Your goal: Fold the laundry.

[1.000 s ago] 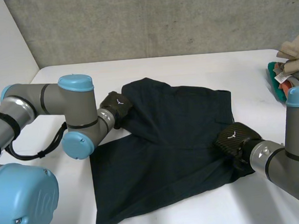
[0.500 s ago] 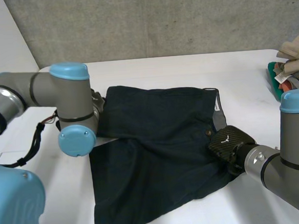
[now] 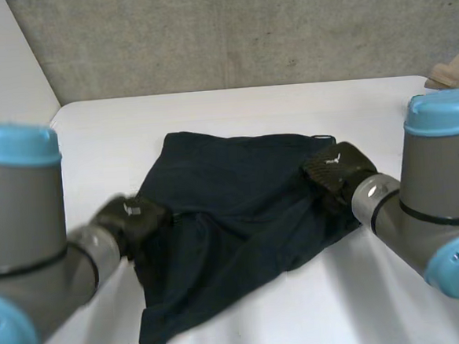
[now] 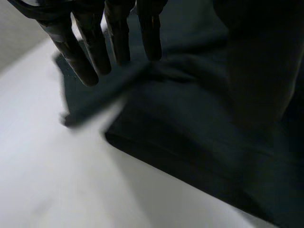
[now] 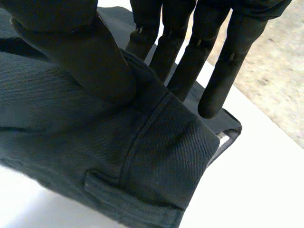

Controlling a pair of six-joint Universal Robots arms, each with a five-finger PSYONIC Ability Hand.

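Dark navy shorts (image 3: 240, 210) lie crumpled in the middle of the white table (image 3: 233, 109). My right hand (image 3: 336, 168) is at their right edge. In the right wrist view its thumb (image 5: 80, 52) pinches the belt-looped waistband (image 5: 123, 161) against its straight fingers, and that edge is raised and doubled over. My left hand (image 3: 130, 216) hangs at the left edge of the shorts, about halfway down. In the left wrist view its fingers (image 4: 95, 52) are straight and spread above the dark cloth (image 4: 190, 118), holding nothing.
A beige garment (image 3: 451, 71) from a pile of clothes peeks in at the table's far right, behind my right arm. A concrete wall runs along the back edge. Bare table lies beyond the shorts and along the front edge.
My left hand let go of the far left corner and drew back to the near left edge. My right hand carried the right edge away from me, bunching the shorts.
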